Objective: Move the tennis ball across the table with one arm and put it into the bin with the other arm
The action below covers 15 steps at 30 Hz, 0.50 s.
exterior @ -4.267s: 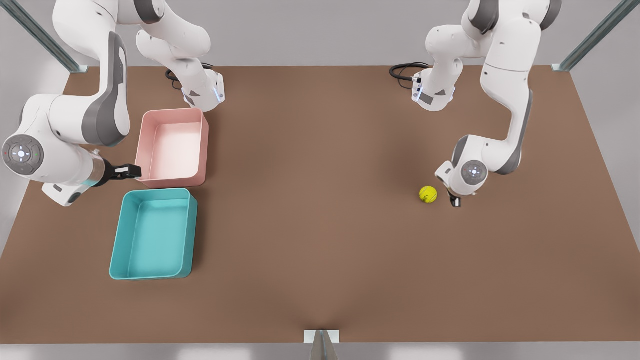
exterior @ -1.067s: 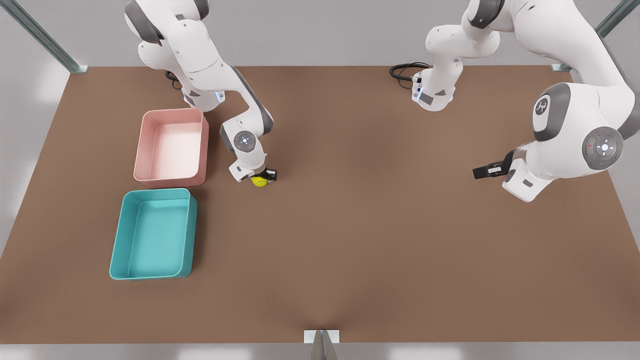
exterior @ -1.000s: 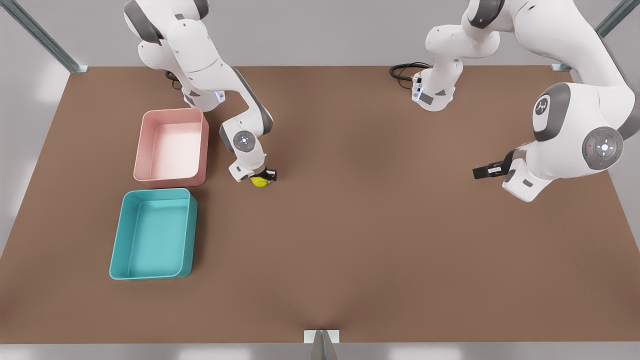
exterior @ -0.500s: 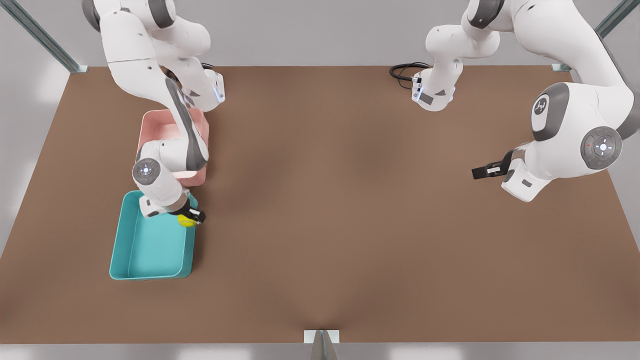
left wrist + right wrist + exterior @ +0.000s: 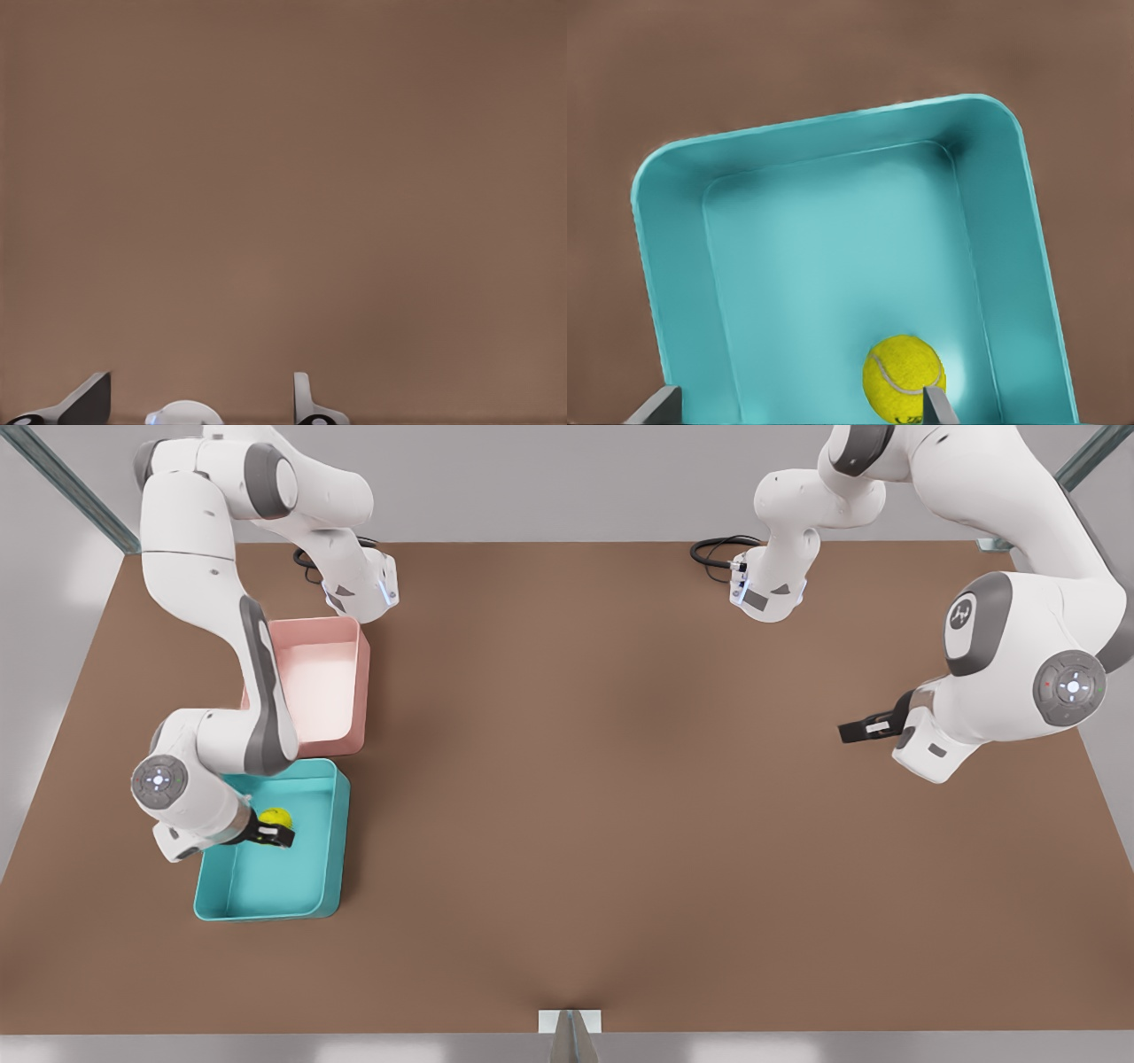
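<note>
Lying inside the bin (image 5: 328, 841) at the near left of the table (image 5: 620, 824), the tennis ball (image 5: 275, 816) is sitting beneath the right gripper (image 5: 273, 833), fingers spread. Farther right, the left gripper (image 5: 849, 732) is waiting, fingers parted, over bare tabletop.

tennis ball (image 5: 275, 816) in bin (image 5: 330, 886) — pink tub (image 5: 361, 682) just behind

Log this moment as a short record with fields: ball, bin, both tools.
ball: small yellow-green fuzzy tennis ball, within the bin's walls, beside one finger, not clamped
bin: teal rectangular plastic tub on the flat brown table, next to a pink plastic tub
right tool: open, over the bin
left tool: open, waiting over bare table at the front view's right
status: ball looks released
</note>
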### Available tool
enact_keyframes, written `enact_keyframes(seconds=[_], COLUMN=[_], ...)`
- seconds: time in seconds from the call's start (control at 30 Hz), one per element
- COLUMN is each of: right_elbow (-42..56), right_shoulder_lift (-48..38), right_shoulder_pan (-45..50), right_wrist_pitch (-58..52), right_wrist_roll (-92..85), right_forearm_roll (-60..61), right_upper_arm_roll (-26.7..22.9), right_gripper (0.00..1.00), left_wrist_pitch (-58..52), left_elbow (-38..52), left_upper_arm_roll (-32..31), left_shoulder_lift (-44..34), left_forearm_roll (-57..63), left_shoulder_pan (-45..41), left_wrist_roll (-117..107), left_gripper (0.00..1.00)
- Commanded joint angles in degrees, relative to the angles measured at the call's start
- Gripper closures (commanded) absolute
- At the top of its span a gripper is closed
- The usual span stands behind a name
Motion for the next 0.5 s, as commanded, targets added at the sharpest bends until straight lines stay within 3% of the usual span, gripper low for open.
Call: enact_keyframes(seconds=[0.0,0.13,0.23,0.47], right_elbow=[9.8,16.6,3.6,0.7], right_shoulder_lift=[1.0,-4.9,-20.8,-23.4], right_shoulder_pan=[0.8,3.6,-1.2,-1.0], right_wrist_pitch=[-32.4,-38.8,-37.6,-34.6], right_wrist_roll=[-14.3,-13.5,-13.1,-13.0], right_forearm_roll=[-0.4,-5.4,-2.8,-2.0], right_upper_arm_roll=[0.2,0.1,2.6,2.9], right_gripper=[0.00,0.00,0.00,0.00], left_wrist_pitch=[-0.1,1.1,0.9,1.0], left_elbow=[0.2,0.2,0.0,0.3], left_upper_arm_roll=[0.0,-0.1,-0.2,-0.2], left_shoulder_lift=[-0.1,-0.1,-0.1,0.0], left_forearm_roll=[0.1,0.0,-0.1,-1.6], left_shoulder_pan=[0.0,-0.5,-0.5,0.2], left_wrist_roll=[-0.2,-0.4,-0.4,-0.2], left_gripper=[0.00,0.00,0.00,0.00])
